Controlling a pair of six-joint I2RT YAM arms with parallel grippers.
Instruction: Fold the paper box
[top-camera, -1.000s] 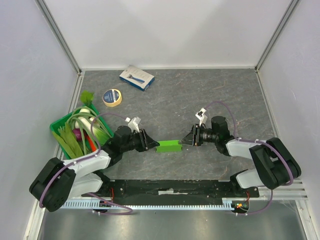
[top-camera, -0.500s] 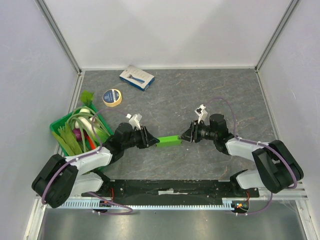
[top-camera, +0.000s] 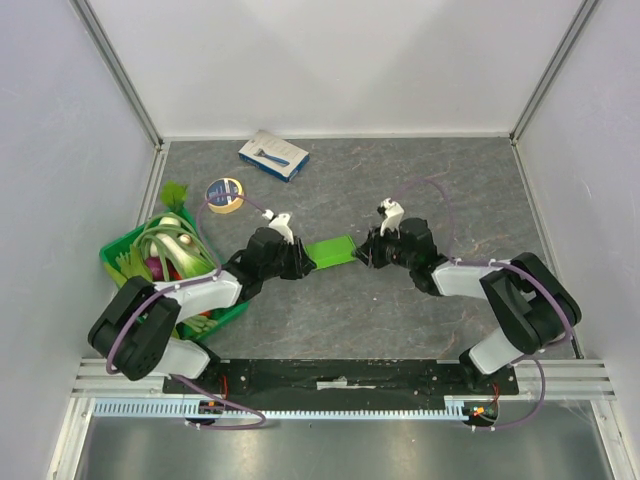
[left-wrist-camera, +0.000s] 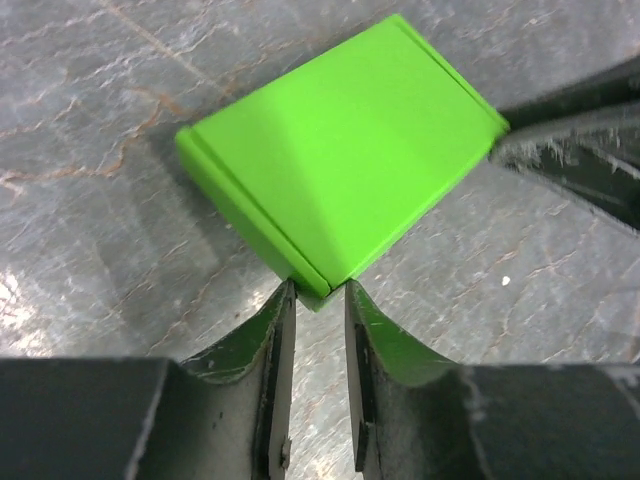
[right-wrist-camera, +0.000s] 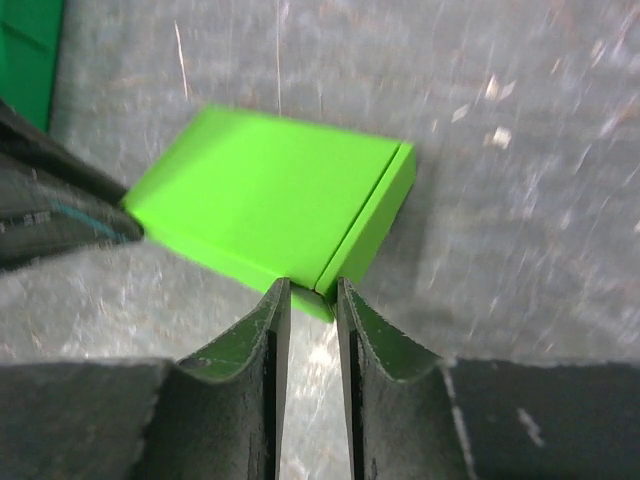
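Note:
The paper box (top-camera: 330, 251) is a closed, flat, lime-green card shape lying mid-table between my two arms. My left gripper (top-camera: 303, 260) is at its left end. In the left wrist view the narrow jaws (left-wrist-camera: 318, 292) pinch the near corner of the box (left-wrist-camera: 340, 170). My right gripper (top-camera: 362, 252) is at the opposite end. In the right wrist view its jaws (right-wrist-camera: 312, 288) close on a corner of the box (right-wrist-camera: 260, 190), right where the lid edge meets the side. Each wrist view shows the other gripper's dark fingers beyond the box.
A dark green crate (top-camera: 120, 262) of vegetables stands at the left, close behind my left arm. A roll of tape (top-camera: 224, 194) and a blue-and-white flat carton (top-camera: 273, 155) lie at the back left. Grey walls close in the table on three sides.
Both grippers have moved away from the near edge toward the middle, carrying the box with them. The box has turned slightly, its right end now farther back. Both pairs of jaws have narrowed.

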